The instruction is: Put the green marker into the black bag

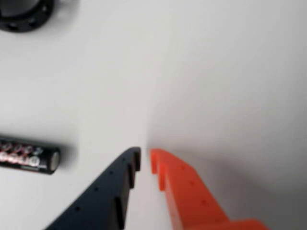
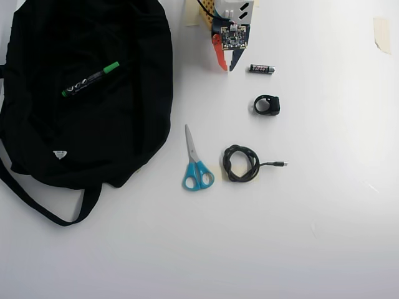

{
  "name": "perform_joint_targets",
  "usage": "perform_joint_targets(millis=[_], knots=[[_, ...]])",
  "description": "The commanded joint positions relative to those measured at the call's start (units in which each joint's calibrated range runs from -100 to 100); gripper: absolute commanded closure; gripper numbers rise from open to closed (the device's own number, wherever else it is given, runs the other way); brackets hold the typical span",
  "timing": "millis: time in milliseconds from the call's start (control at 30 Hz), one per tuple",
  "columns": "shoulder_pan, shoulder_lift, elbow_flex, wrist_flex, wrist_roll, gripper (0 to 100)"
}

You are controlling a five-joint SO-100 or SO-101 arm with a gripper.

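Gripper [image 2: 227, 66] near top of overhead view, tips almost together, nothing held. Green marker [image 2: 90, 79] lying aslant on black bag [image 2: 143, 87]; on the fabric or inside the opening, hard to tell from above. Task possibly done already. If not: approach from above the barrel's middle, open wide, close across the narrow width, lift clear. Avoid battery [image 1: 29, 155] just beside black finger [image 1: 108, 191] in wrist view.
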Motion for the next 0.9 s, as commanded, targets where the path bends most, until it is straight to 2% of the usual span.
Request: perform_joint_targets(millis=[0,867], knots=[[-0.26,-0.66,1.72,1.20,-0.14,98],[0.26,-0.42,1.72,1.20,0.01,98]])
